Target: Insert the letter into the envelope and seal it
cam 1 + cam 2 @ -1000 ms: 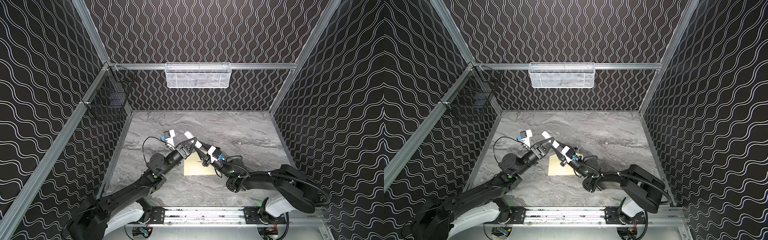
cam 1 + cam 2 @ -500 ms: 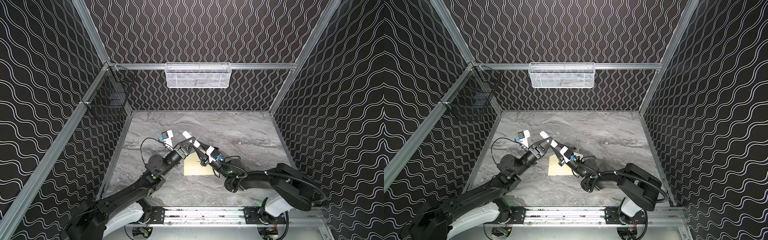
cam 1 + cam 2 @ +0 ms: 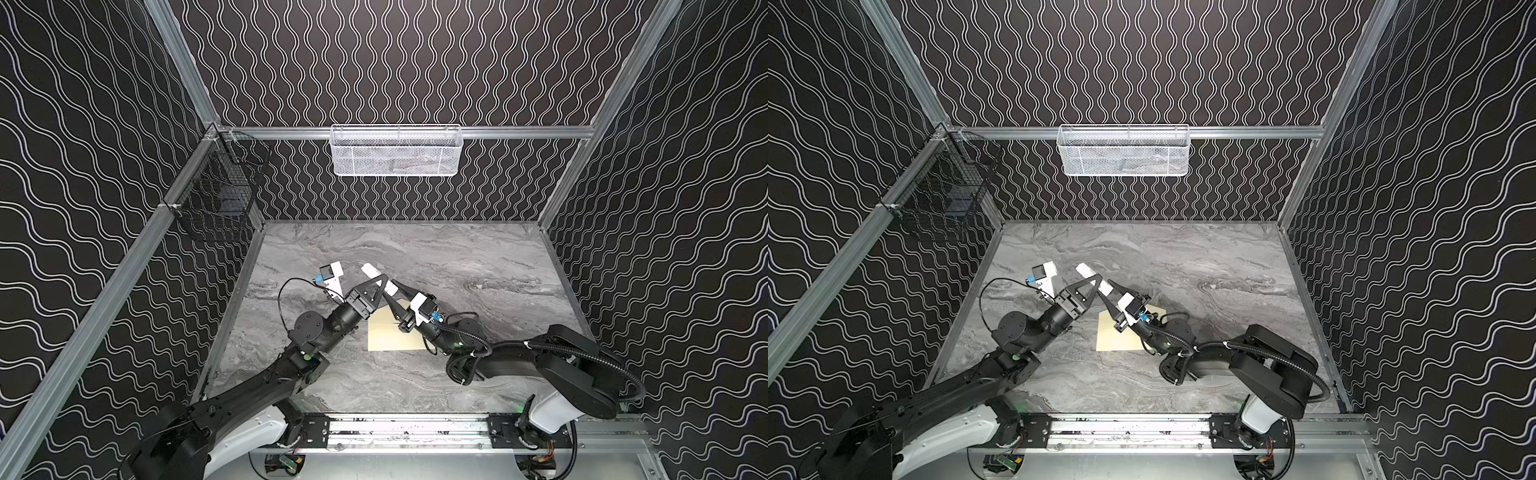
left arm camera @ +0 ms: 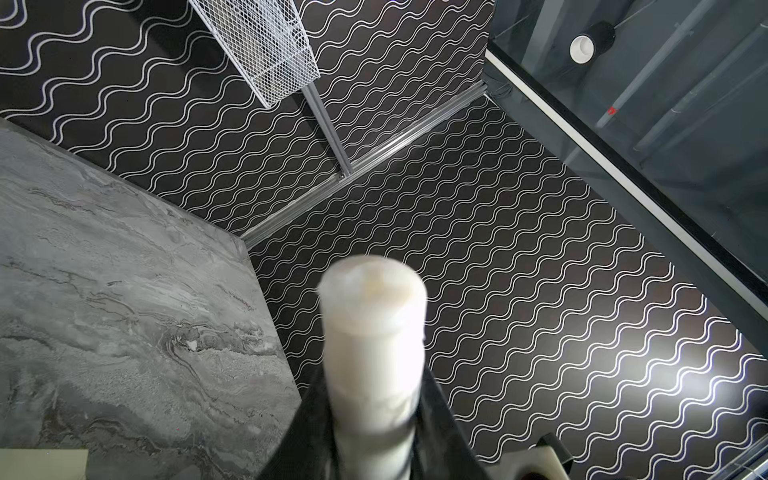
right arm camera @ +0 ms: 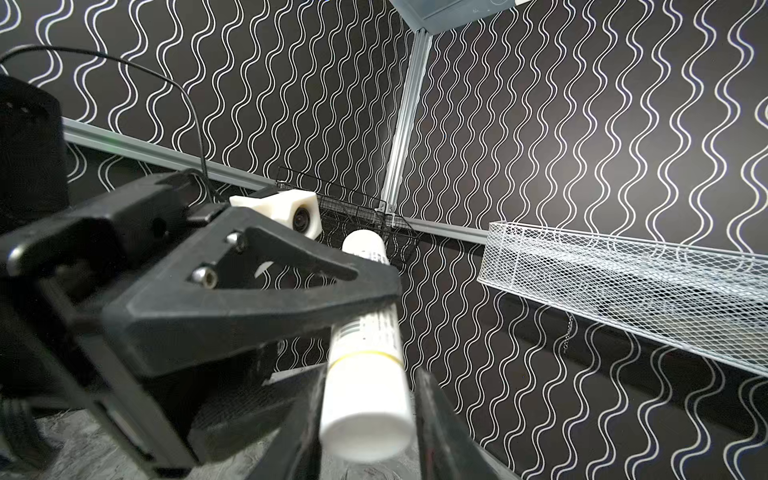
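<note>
The jaws of the left arm [image 3: 316, 328] clamp a small white plastic cylinder [image 3: 371, 271], the jaws of the right arm [image 3: 511, 361] flank its blurred end, grip unclear, above the plain cream paper envelope [image 3: 388, 338] lying partly hidden on the grey marbled desk [image 3: 457, 257].

Cream envelope [image 3: 390, 337], grey marbled table [image 3: 457, 257].

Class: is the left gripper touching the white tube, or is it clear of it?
Touching. In the left wrist view the white tube sits clamped in the left gripper, both fingers pressed against its sides.
</note>
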`<state>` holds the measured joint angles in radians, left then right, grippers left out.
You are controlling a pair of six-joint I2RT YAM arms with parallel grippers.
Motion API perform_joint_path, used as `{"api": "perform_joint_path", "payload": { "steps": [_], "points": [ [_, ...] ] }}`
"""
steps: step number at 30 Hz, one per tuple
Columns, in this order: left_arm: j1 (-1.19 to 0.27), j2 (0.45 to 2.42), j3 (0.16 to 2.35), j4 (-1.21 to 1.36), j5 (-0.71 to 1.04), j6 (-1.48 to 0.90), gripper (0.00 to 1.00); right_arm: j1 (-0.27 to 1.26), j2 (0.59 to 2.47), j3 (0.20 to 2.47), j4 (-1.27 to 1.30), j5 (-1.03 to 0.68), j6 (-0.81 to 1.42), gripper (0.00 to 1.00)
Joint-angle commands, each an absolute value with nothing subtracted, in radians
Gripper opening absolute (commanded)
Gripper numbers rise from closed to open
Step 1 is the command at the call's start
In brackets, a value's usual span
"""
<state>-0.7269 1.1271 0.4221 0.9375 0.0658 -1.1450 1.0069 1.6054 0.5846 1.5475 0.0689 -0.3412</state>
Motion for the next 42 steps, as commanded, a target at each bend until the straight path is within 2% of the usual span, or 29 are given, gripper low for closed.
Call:
{"api": "perform_joint_path", "payload": {
  "steps": [1,11,15,20,30,35,42],
  "points": [
    [-0.73,1.135,0.417,0.918,0.142,-1.137,0.0,1.014,1.614,0.604,1.595,0.054,-0.361,0.4],
    [-0.73,1.13,0.413,0.918,0.142,-1.137,0.0,1.029,1.612,0.625,1.559,0.054,-0.389,0.44],
    [-0.731,1.122,0.411,0.909,0.142,-1.131,0.0,1.034,1.599,0.616,1.536,0.054,-0.42,0.36],
    [-0.73,1.104,0.407,0.878,0.13,-1.116,0.0,1.046,1.566,0.611,1.497,0.04,-0.445,0.31],
    [-0.731,1.109,0.402,0.879,0.132,-1.116,0.0,1.062,1.555,0.605,1.52,0.063,-0.47,0.39],
    [-0.731,1.098,0.4,0.876,0.124,-1.115,0.0,1.061,1.55,0.607,1.482,0.048,-0.466,0.31],
    [-0.73,1.097,0.405,0.873,0.127,-1.112,0.0,1.062,1.543,0.609,1.457,0.045,-0.458,0.27]
  ]
}}
